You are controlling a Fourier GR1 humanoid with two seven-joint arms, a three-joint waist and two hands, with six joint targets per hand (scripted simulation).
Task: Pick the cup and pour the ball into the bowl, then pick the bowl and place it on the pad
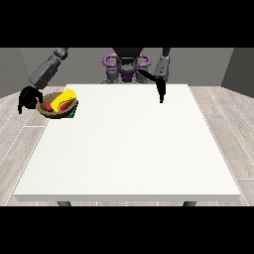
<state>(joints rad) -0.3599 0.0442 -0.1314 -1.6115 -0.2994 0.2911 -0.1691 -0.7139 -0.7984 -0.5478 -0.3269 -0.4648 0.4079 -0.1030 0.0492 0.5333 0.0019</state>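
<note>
While the bowl [56, 107] overhangs the table [129, 149] edge, seemingly, the middle lies open.

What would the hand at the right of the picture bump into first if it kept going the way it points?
The hand at the view's right points straight down, so it would probably meet the bare white table near its far edge. Nothing else shows below it, though depth is hard to judge.

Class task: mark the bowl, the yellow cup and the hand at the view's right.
bowl [48, 113]: front view, brown outer wall.
yellow cup [64, 97]: front view, its side.
hand at the view's right [160, 89]: front view, black hand hanging down.
</note>
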